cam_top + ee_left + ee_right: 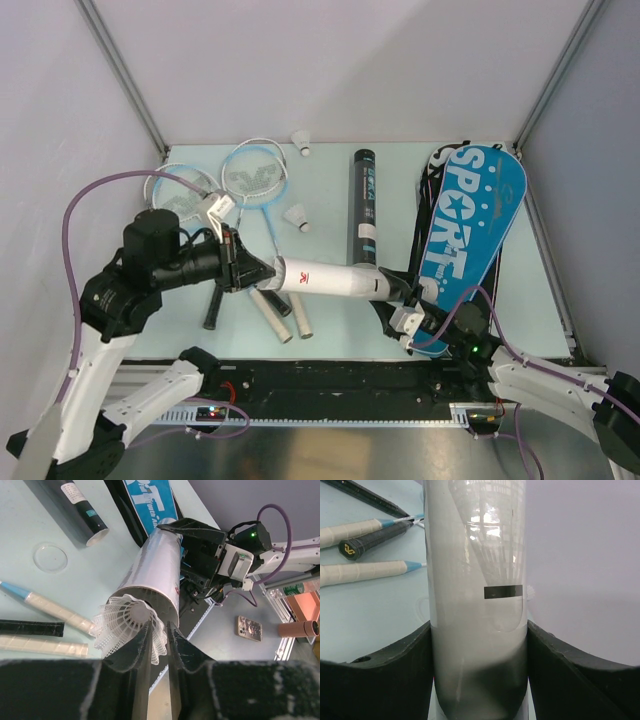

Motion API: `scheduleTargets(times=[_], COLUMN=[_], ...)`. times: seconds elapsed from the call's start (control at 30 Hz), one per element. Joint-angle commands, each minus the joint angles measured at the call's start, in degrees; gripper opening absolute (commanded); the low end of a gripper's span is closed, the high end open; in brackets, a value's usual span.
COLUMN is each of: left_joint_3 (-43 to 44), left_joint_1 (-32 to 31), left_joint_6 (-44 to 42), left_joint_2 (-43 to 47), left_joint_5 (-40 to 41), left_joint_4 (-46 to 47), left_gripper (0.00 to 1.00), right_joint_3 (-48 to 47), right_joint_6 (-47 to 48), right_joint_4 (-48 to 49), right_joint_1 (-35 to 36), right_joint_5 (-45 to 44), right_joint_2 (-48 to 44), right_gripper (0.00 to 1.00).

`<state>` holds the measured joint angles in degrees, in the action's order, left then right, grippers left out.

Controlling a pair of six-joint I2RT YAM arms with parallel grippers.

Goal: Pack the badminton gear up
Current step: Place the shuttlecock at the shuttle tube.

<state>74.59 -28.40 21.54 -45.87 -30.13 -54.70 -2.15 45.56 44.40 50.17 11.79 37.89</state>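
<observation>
Right gripper (477, 630) jaws clamp the white tube (155, 565), held above the surface (330, 190) with its long axis sloping up toward the left gripper (159, 630), whose jaws pinch the skirt of the shuttlecock (131, 617) at the tube's open mouth

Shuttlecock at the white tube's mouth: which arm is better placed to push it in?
Left. The left gripper holds the shuttlecock at the white tube's open mouth; the right gripper is clamping that tube.
</observation>
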Motion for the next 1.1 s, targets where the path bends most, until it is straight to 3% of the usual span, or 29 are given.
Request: scheduleTargets(times=[0.0,0.23,0.33,0.47,0.53,1.07], left_joint_3=[-1.3,-2.3,-2.8,-4.0,-4.7,-13.0], left_joint_1=[-0.7,-1.3,-1.6,-1.8,-1.8,-2.8], left_joint_6=[0.6,0.7,0.6,0.9,1.6,10.5], left_joint_2=[-0.6,-1.1,-1.6,-2.2,-1.9,0.8], left_joint_5=[-0.1,1.5,1.9,1.9,2.0,-2.6], left_joint_4=[0.3,0.3,0.4,1.1,2.2,18.0], left_gripper=[0.21,0.30,0.25,0.06,0.02,0.01], right_joint_3=[-0.9,-1.0,-1.0,-0.9,-0.9,-0.4], right_joint_6=[-0.9,-0.9,-1.0,-1.3,-1.6,-4.8], right_joint_4=[4.6,3.8,3.7,4.6,5.0,10.7], right_joint_1=[0.4,0.3,0.4,0.4,0.4,0.5], right_joint_5=[-1.2,-1.3,-1.2,-1.2,-1.1,-0.7], right_joint_2=[-0.3,-0.1,0.1,0.7,0.8,1.5], right_gripper=[0.41,0.40,0.40,0.40,0.40,0.38])
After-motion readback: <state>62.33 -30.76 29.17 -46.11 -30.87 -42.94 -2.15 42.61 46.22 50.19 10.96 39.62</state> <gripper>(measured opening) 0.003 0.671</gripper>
